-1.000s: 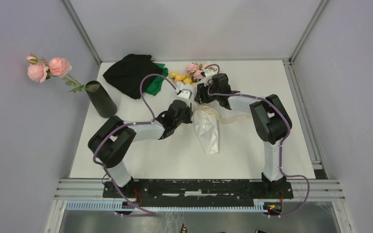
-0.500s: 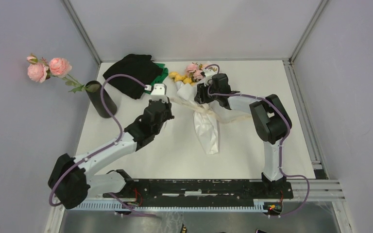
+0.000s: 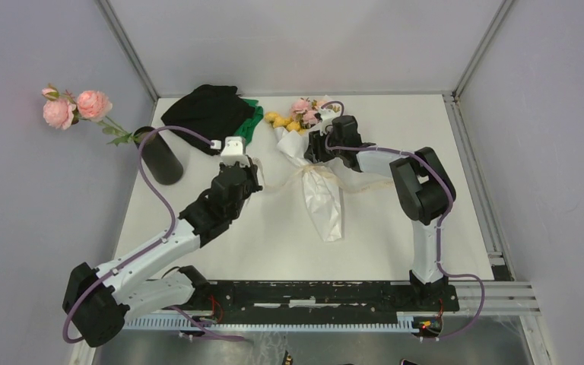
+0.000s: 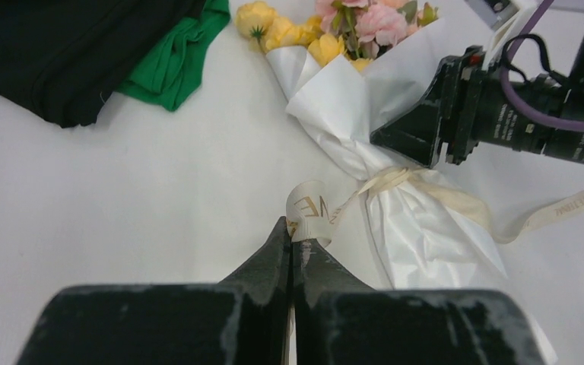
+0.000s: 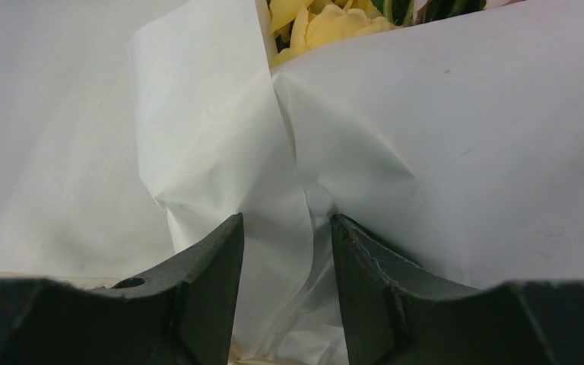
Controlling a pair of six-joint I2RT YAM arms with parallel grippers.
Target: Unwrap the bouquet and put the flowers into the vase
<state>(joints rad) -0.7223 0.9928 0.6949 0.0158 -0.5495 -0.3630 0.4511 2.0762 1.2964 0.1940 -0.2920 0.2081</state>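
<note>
Pinching ribbon (image 4: 312, 207) in closed left gripper (image 4: 295, 228); right gripper (image 5: 285, 228) part open at bouquet's paper. Not yet untied, unwrapped, or moved to vase (image 3: 160, 158).

The light was bright, even and came from above. Shadows under the arms (image 3: 198, 220) on the table (image 3: 395, 236) were faint and soft-edged. The top view was sharp throughout. In the right wrist view the white paper (image 5: 464, 152) was nearly washed out, its creases pale grey, and the near fingers (image 5: 198, 304) were out of focus. In the left wrist view the ribbon (image 4: 312, 213) was crisp, the fingers blurred, and the black cloth (image 4: 61, 53) lost detail.
</note>
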